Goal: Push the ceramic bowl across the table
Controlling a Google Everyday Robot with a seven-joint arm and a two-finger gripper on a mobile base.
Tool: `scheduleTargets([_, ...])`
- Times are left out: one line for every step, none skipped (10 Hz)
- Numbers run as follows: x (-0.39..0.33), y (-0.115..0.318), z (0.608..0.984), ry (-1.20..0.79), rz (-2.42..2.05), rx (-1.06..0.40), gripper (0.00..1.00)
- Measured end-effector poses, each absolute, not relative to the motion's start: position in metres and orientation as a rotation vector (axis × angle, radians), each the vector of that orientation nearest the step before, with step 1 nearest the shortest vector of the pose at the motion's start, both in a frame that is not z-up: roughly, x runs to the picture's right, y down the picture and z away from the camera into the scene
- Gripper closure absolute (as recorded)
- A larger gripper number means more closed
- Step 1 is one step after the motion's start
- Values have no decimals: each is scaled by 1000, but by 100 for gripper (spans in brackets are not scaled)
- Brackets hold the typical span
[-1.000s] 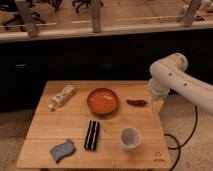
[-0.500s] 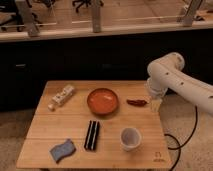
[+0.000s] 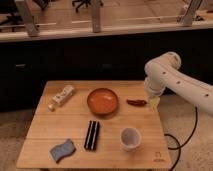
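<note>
The ceramic bowl (image 3: 102, 100), orange-red, wide and shallow, sits in the middle of the far half of the light wooden table (image 3: 75, 130). My gripper (image 3: 154, 103) hangs off the white arm (image 3: 165, 72) at the table's right edge. It points down just right of a small red pepper (image 3: 136, 102) and stands well apart from the bowl. The gripper is open and holds nothing.
A white cup (image 3: 130, 138) stands at the front right. A black bar (image 3: 92, 134) lies in front of the bowl, and a blue sponge (image 3: 62, 150) sits at the front left. A pale packet (image 3: 62, 96) lies at the far left. A cable (image 3: 180, 142) hangs right of the table.
The arm and gripper have drifted slightly left, toward the table's right edge. The bowl and the other objects have not moved.
</note>
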State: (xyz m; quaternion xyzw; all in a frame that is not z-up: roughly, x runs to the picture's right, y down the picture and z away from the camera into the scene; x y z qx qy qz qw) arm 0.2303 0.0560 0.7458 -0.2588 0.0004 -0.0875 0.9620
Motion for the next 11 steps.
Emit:
scheduleTargets([230, 56, 747, 2, -180, -523, 20])
scheduleTargets([229, 56, 748, 2, -184, -522, 20])
scheduleTargets([230, 55, 749, 4, -186, -520, 20])
scheduleTargets([228, 53, 751, 3, -191, -519, 20])
scheduleTargets([225, 52, 753, 2, -198, -516, 20])
scheduleTargets([225, 51, 754, 3, -200, -515, 20])
scheduleTargets([225, 50, 756, 4, -203, -515, 20])
scheduleTargets([225, 50, 757, 5, -205, -514, 20])
scheduleTargets([225, 50, 759, 7, -208, -514, 20])
scheduleTargets([224, 49, 760, 7, -212, -513, 20])
scheduleTargets([222, 47, 762, 8, -218, -512, 20])
